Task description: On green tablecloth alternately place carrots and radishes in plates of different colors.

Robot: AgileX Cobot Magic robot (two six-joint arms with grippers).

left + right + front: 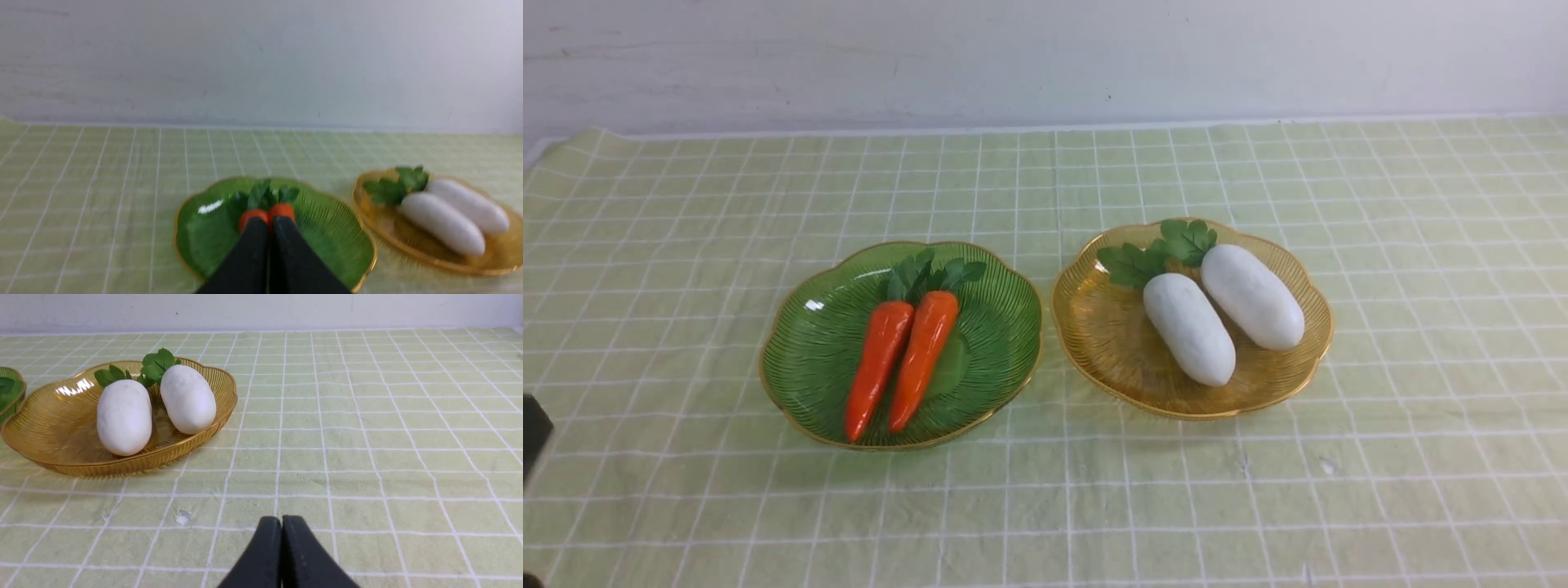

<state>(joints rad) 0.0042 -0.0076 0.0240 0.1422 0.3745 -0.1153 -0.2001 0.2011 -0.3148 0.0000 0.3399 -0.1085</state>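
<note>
Two orange carrots (900, 363) lie side by side, close at the tops and slightly apart toward the tips, in the dark green plate (1005, 327) on the left, leafy tops pointing to the far side and tips toward the near rim. Just to its right, rims almost meeting, sits the amber plate (1094, 335), and in it two white radishes (1221, 314) rest next to each other, slanting from far-left to near-right with their green leaves at the far-left end. Both plates stand near the middle of the green tablecloth (1421, 457), which is a little wrinkled and runs back to a pale wall (1045, 57). The left gripper (269, 222) is clenched, its black fingers pressed flat together with nothing between them; from its wrist camera it sits on the near side of the green plate, lined up with the carrots. The right gripper (282, 522) is likewise pinched closed and empty, over bare cloth to the near right of the amber plate.
</note>
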